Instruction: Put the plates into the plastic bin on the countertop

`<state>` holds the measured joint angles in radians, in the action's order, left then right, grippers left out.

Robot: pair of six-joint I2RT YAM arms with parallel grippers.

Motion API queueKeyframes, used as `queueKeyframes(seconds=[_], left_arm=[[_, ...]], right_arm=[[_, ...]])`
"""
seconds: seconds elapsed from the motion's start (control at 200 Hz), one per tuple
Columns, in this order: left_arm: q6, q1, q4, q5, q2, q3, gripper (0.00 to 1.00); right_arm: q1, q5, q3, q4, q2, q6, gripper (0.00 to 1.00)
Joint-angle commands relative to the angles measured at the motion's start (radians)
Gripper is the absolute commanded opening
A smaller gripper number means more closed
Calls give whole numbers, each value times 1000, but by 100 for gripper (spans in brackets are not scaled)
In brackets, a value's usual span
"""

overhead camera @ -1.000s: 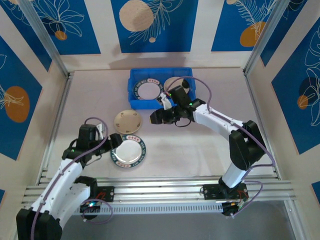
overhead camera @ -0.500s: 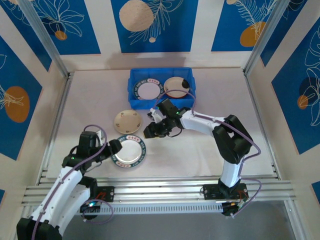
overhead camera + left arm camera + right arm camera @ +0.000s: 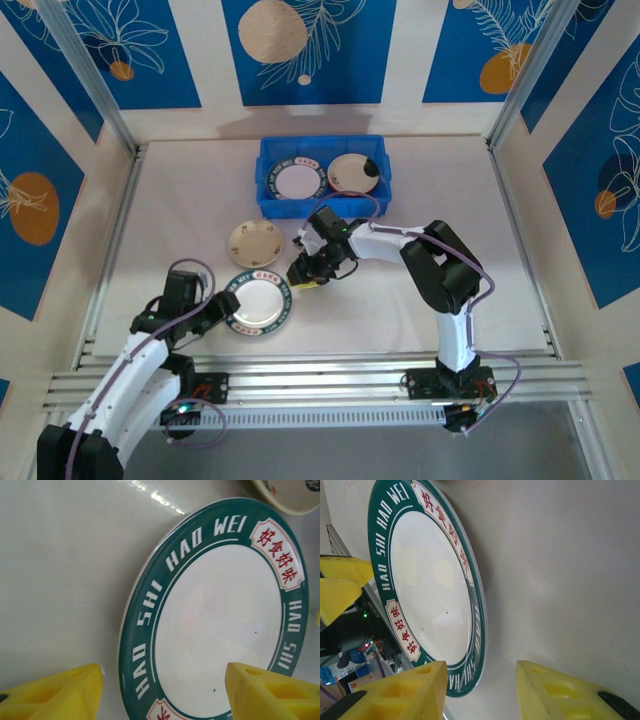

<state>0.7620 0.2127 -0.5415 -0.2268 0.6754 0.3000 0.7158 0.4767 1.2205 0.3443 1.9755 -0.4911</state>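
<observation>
Both arms have closed in on the green-rimmed plate over the last second. The right arm has drawn back from the plastic bin toward the near edge, and the left has come down.

Left arm: reaches from the near-left corner, forearm low and angled inward. The left gripper meets the plate's left rim. In the wrist view its yellow fingers stand well apart, one over the bare surface and the other above the plate's white centre. The rim lies between them, and nothing is clasped.

Right arm: elbow folded sharply, forearm stretched leftward across the middle of the surface. The right gripper points down at the plate's far-right rim. Its jaws are partly parted and grip nothing; one finger sits by the rim, the other over bare surface.

Green-rimmed plate: flat on the surface, close to the near edge, left of centre.

Cream plate: flat on the surface, just beyond the green-rimmed plate.

Plastic bin: at the middle of the far edge. It holds a second green-rimmed plate on its left and a second cream plate on its right.
</observation>
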Motion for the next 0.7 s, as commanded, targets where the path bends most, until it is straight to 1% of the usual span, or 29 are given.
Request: queueKeyframes(seconds=[0.0,0.255,0.39,0.695], left_arm=[[14,6,15,3,-14,-20,63],[35,5,101,-24,0,-70,56],[36,6,151,-34,32,-78,55],[39,6,215,-52,73,-88,50]], right_arm=[[-6,75,31,-25,31,-8,41],[-10,131,40,-59,76,-30,37],[-4,166,42,-84,97,-50,35],[13,163,65,-70,118,-49,34]])
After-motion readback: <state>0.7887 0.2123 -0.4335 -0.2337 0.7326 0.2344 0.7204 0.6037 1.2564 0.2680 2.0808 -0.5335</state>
